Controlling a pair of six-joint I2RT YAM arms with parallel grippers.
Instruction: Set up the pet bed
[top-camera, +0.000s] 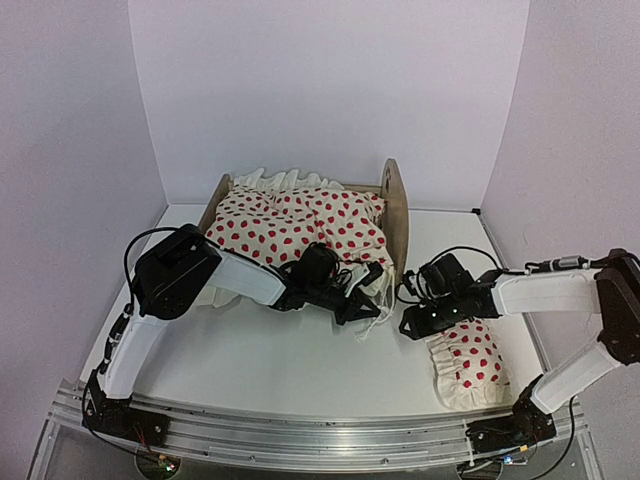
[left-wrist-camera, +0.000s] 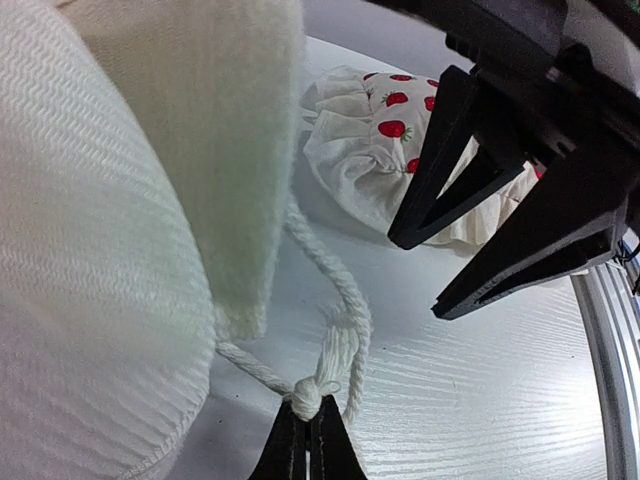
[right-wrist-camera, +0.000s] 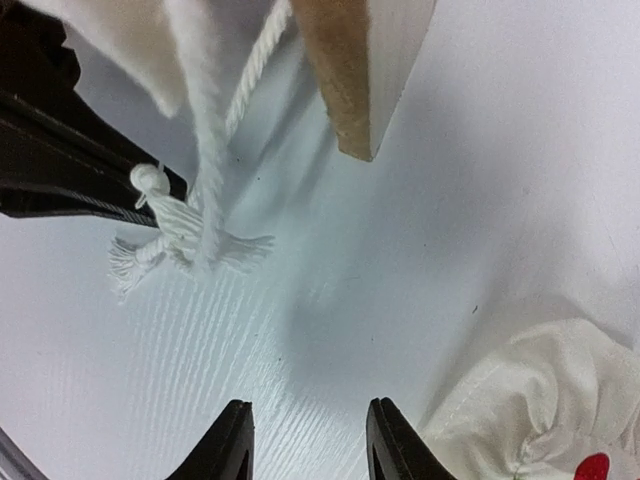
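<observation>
The pet bed (top-camera: 394, 214) sits at upper centre of the top view, under a spotted blanket (top-camera: 300, 225). I judge its plywood light and stiff, so the bare end board suits gripping. My left gripper (left-wrist-camera: 306, 430) pinches a tasselled cord (left-wrist-camera: 340, 350). My right gripper (right-wrist-camera: 308, 445) stands spread, empty.

Pet bed (top-camera: 396, 215) mostly under blanket (top-camera: 300, 225)

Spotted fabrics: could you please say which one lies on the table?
The small pillow by the right claw; the larger blanket covers the pet bed.
</observation>
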